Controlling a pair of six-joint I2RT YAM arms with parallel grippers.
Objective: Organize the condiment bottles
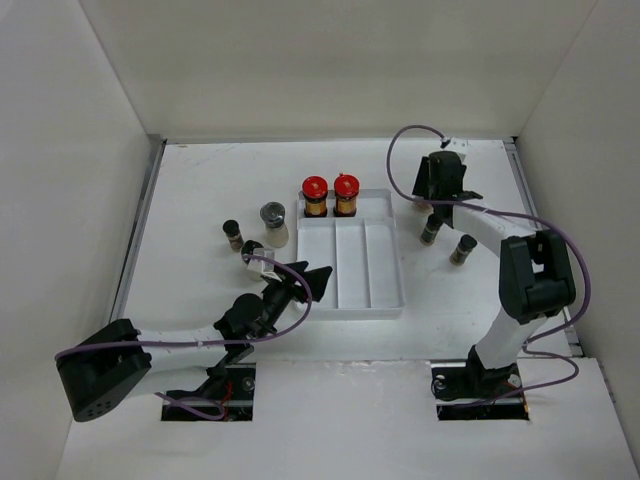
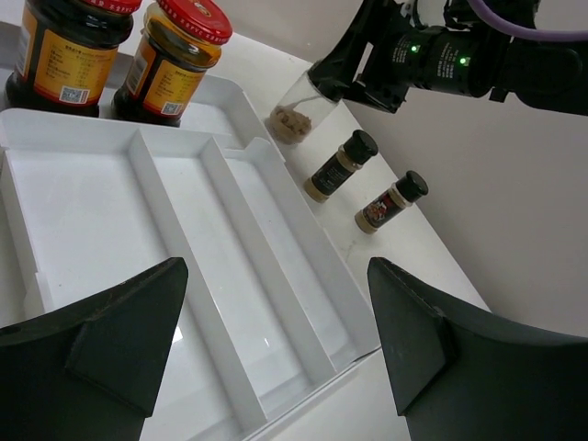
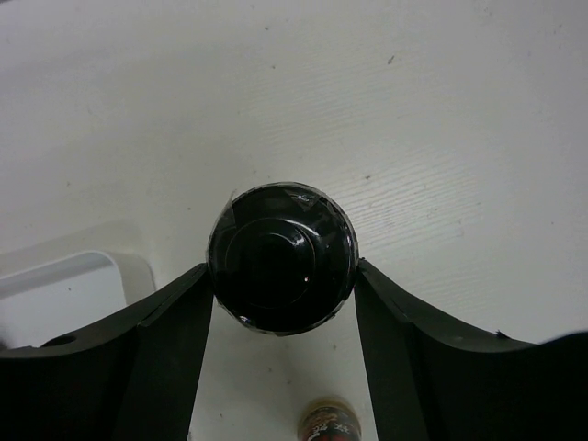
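Note:
Two red-capped amber jars (image 1: 315,196) (image 1: 346,194) stand at the back of the white divided tray (image 1: 385,300); they also show in the left wrist view (image 2: 66,55) (image 2: 179,60). A silver-topped shaker (image 1: 273,224) and two dark black-capped jars (image 1: 232,234) (image 1: 252,250) stand left of the tray. Two slim black-capped bottles (image 1: 431,230) (image 1: 463,249) stand to its right. My right gripper (image 3: 281,276) is shut on the black cap (image 3: 281,255) of a clear jar (image 2: 292,118) with brown contents, beyond the tray's far right corner. My left gripper (image 2: 276,276) is open and empty above the tray's front.
The tray's three long compartments (image 2: 184,266) hold nothing. White walls enclose the table at the back and on both sides. The right arm (image 1: 520,270) reaches along the right side, with its cable looping above.

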